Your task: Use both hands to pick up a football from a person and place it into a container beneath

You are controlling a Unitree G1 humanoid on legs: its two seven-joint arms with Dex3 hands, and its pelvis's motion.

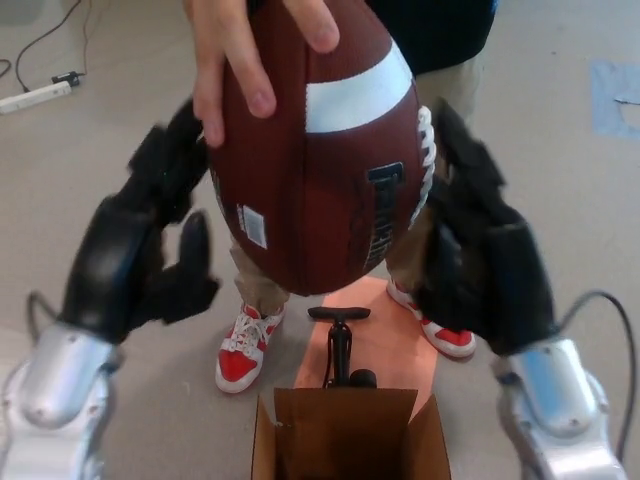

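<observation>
A brown football [320, 160] with a white stripe and white laces hangs upright in the middle of the head view, held from above by a person's hand [235, 55]. My left hand [150, 240] is raised beside the ball's left flank, fingers spread and open, close to the leather. My right hand [480, 250] stands open against the ball's right side near the laces. Below, an open cardboard box [348, 435] sits at the bottom edge of the picture.
The person stands just behind the ball in red and white sneakers [245, 350]. A black ball pump [340, 345] stands on an orange mat [385, 340] behind the box. A power strip [35, 95] lies at far left on the floor.
</observation>
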